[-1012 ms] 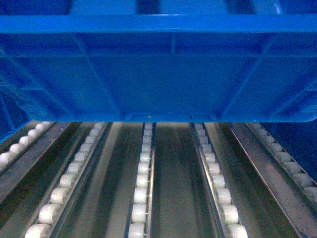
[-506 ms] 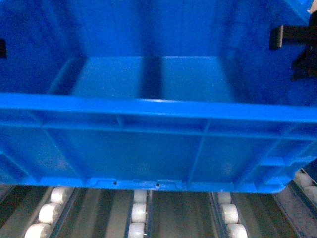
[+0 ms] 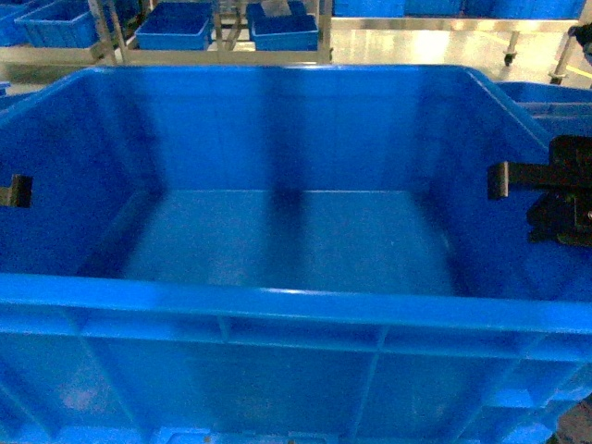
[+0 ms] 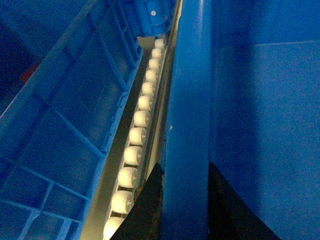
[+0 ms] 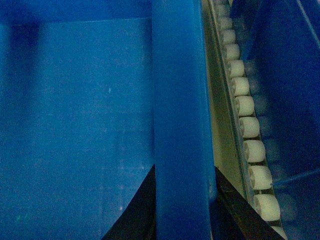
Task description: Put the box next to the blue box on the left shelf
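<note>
Head view: the box [image 3: 296,240] is clamped by its side rims, left gripper [image 4: 185,200] and right gripper [image 5: 182,200] each pinching one, so it's carried level over the left shelf [image 5: 250,130] rollers beside the blue box [image 4: 65,125].

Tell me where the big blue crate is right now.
The box fills the head view, gripped at both side rims by the left gripper and right gripper, over the roller shelf between neighbouring blue crates.

Behind, the floor [image 3: 435,44] is pale and shiny, with light reflecting on it. A metal rack [image 3: 217,37] stands on it and carries small blue bins [image 3: 174,26]. More blue bins [image 3: 55,23] sit at far left.
</note>
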Controlling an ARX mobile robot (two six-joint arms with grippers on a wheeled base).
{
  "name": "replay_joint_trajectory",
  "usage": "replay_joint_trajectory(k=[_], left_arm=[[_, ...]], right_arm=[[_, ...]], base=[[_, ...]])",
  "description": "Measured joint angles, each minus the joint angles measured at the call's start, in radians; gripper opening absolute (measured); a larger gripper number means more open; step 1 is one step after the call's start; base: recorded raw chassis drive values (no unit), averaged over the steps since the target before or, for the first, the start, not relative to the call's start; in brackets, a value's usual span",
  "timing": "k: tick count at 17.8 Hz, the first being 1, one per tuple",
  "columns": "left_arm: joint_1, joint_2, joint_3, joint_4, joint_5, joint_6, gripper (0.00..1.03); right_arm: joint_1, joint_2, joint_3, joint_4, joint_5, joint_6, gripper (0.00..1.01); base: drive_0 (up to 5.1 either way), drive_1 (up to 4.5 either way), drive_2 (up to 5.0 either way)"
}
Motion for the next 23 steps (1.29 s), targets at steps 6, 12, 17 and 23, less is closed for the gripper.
replay_joint_trajectory(k=[6,12,17,23], left_arm=[[0.002,0.028,-0.015,-0.092,0.006,-0.056,0.14],[0.019,-0.068,-0.059,0.454,-0.055,-0.107,0.94],[0.107,-0.289,-0.401,0.654,0.391,-0.074,0.22],[0.11,-0.424,-0.509,0.627,0.39,-0.074,0.01]], right_arm=[[0.001,0.023,-0.024,-0.011,-0.016,0.005,0.21],[-0.008,-0.095,-0.064,0.526,0.034,-0.026,0.94],[-0.149,-0.346,-0.51,0.901,-0.03,-0.274,0.21],[-0.212,-0.496,-0.643,0.884,-0.086,-0.287,0.01]], base=[[0.0,0.0,0.0],[0.0,0.0,0.0],[0.0,0.0,0.0],[0.0,0.0,0.0]])
